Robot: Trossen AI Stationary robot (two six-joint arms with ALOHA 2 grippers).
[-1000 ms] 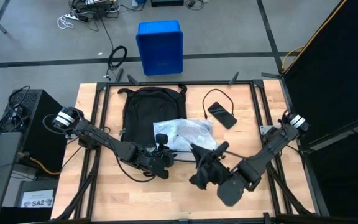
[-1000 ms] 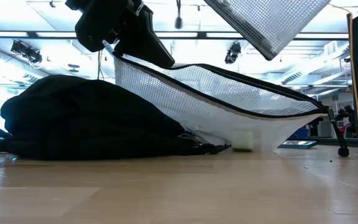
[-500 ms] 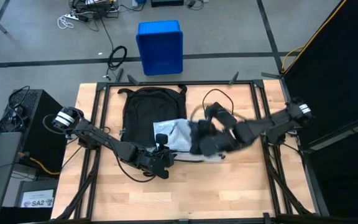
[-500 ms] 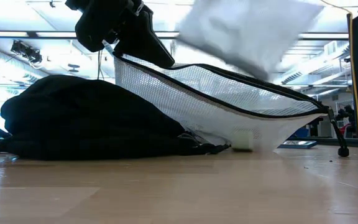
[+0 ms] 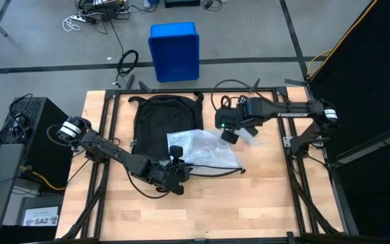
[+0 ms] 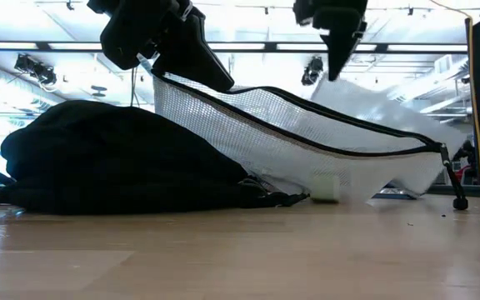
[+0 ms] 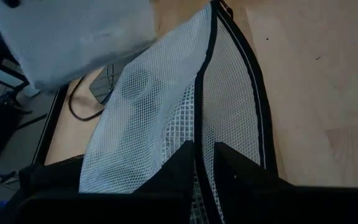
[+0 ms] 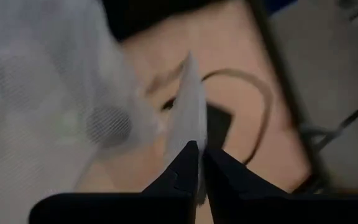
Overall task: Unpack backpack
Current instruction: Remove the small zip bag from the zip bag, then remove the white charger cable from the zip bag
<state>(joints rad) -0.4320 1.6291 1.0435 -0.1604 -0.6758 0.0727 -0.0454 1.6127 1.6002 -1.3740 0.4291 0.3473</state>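
Lying flat on the wooden table (image 5: 263, 203), the backpack (image 5: 160, 118) sits in the high view just beside the blue bin (image 5: 174, 51) that stands on the floor past the table's far edge, and a white mesh pouch (image 5: 205, 149) overlaps the backpack's side. The left gripper (image 5: 177, 163) is at the pouch's corner on the side away from the bin, its fingers pinching the black-trimmed edge, while the right gripper (image 5: 233, 133) hangs over the pouch's far corner with a second, pale mesh bag (image 5: 246, 137) caught between its fingers, above a black cable (image 5: 232, 88) that curls on the table. From table height in the low view, the backpack (image 6: 115, 158) is a dark mound resting on the table, and the pouch (image 6: 298, 154) stretches taut from the left gripper (image 6: 173, 62) above the backpack down to the tabletop; the right gripper (image 6: 337, 58) hangs higher, with the pale bag (image 6: 382, 108) drooping below it. Through the left wrist view, the fingers (image 7: 179, 171) are nearly pressed together on the pouch's trim (image 7: 199, 112). Through the right wrist view, the fingers (image 8: 182, 168) are pressed together on a thin fold of the pale mesh (image 8: 191, 106), with a dark flat thing (image 8: 217, 127) on the table beyond, too blurred to name.
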